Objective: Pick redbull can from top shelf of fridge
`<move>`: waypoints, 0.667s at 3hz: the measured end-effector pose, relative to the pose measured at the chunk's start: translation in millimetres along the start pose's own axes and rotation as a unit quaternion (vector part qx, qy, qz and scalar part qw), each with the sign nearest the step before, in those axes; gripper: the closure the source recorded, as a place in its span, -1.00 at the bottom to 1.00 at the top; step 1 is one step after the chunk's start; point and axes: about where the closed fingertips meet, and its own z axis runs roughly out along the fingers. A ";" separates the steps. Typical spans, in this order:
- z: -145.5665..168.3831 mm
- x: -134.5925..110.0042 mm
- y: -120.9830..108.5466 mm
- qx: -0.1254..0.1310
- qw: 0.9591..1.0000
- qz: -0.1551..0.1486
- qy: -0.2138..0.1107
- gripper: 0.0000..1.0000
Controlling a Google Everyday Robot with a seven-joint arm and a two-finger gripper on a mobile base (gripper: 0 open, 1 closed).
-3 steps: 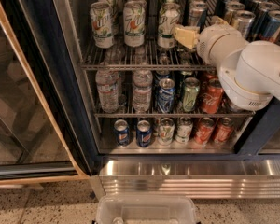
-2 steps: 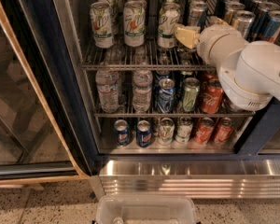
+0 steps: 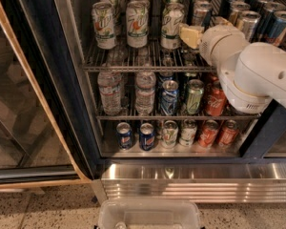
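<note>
Looks like a shop or canteen: glass-door drinks fridge [image 3: 69, 104] enclosing the jaws at its top shelf [image 3: 133, 68], rows of cans [image 3: 136, 20] left of and below them, speckled floor [image 3: 38, 209] lowest.

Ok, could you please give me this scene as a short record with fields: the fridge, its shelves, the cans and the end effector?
fridge: door open, two wire racks in view
top shelf: white-and-green cans at left, slim cans at right
redbull can: upright, far right of the top shelf
end effector: at top shelf height, between the white-and-green cans and the slim cans; contact cannot be told
lower rack: water bottles at left, cans at right
plastic bin: on the floor before the fridge
</note>
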 end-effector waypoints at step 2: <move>2.0 -0.6 0.5 0.039 0.999 0.007 -0.006 -0.30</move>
